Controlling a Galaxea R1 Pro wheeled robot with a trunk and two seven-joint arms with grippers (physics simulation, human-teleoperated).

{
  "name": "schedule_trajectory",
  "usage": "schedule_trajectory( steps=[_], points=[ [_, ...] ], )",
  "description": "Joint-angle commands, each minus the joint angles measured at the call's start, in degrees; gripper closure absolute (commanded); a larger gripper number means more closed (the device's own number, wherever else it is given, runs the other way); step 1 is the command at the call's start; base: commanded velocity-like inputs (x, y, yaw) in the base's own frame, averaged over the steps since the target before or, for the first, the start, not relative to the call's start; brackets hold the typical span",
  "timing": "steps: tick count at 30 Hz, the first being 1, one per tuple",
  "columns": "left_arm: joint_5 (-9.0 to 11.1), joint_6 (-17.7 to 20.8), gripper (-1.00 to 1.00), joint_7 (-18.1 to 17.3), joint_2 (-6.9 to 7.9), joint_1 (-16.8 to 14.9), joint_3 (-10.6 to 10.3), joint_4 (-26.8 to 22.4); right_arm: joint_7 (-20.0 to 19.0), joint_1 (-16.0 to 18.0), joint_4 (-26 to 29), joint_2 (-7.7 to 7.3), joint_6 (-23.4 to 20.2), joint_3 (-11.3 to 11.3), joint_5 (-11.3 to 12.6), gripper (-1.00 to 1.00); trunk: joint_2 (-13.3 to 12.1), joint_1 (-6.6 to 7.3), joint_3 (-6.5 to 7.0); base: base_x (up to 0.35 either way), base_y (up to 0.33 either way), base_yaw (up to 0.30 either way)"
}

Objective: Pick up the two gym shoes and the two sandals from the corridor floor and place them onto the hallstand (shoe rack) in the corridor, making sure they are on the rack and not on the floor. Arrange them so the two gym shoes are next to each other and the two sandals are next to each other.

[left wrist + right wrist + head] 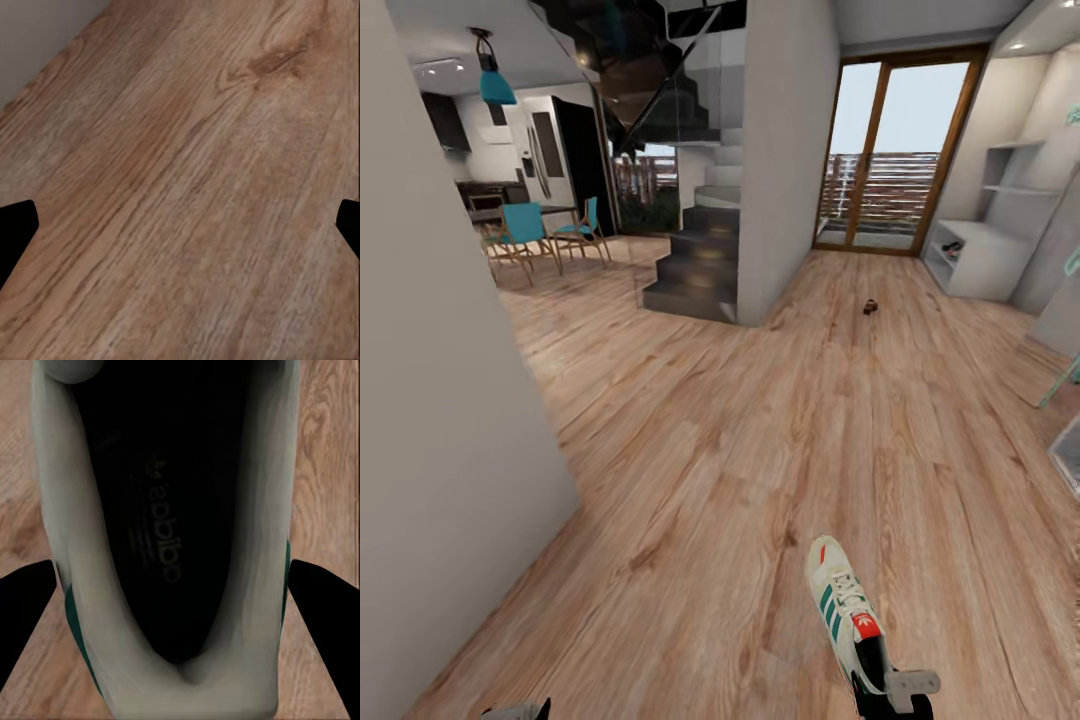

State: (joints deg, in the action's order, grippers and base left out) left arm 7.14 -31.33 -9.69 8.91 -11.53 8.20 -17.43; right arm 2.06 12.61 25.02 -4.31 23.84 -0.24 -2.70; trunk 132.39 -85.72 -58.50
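Starting at the left of the head view, a plain grey wall [450, 350] runs down the side, and beyond it a dining corner holds teal chairs [525, 235]. At the bottom edge a sliver of the left hand [515, 711] peeks in; the left wrist view looks down on bare corridor floor [187, 187] with the dark fingertips [15, 225] set wide at either edge, released and carrying nothing. Dark stairs [695, 265] rise in the middle distance, beside a grey pillar. Farther right, a small dark object [870, 307] lies on the planks, too small to identify. Low in the view, the right hand [890, 690] is clenched on the heel end of one gym shoe [840, 610], toe pointing away; the right wrist view looks into the shoe's dark opening [165, 532], a finger [322, 615] on each side. Against the far right wall stands the light-grey hallstand [985, 260], with something small in its low shelf.
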Motion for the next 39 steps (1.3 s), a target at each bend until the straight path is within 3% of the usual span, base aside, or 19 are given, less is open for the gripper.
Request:
schedule_trajectory(
  steps=[1,15,39],
  points=[
    [0.6,-0.1,-1.0,-0.6,0.01,0.0,0.2,0.0,0.2,0.0,-0.1,0.01,0.2,0.0,-0.3,1.0,0.0,-0.02,-0.05,0.32,-0.11,-0.267],
    [0.6,-0.1,-1.0,-0.6,0.05,0.0,0.2,0.0,0.2,0.0,0.0,0.01,0.2,0.0,-0.3,1.0,0.0,-0.02,-0.05,0.323,-0.104,-0.251],
    [0.6,-0.1,-1.0,-0.6,0.02,0.0,0.2,0.0,0.2,0.1,0.0,0.0,0.2,0.0,-0.3,1.0,0.0,-0.02,-0.05,0.335,-0.073,-0.014]
  ],
)
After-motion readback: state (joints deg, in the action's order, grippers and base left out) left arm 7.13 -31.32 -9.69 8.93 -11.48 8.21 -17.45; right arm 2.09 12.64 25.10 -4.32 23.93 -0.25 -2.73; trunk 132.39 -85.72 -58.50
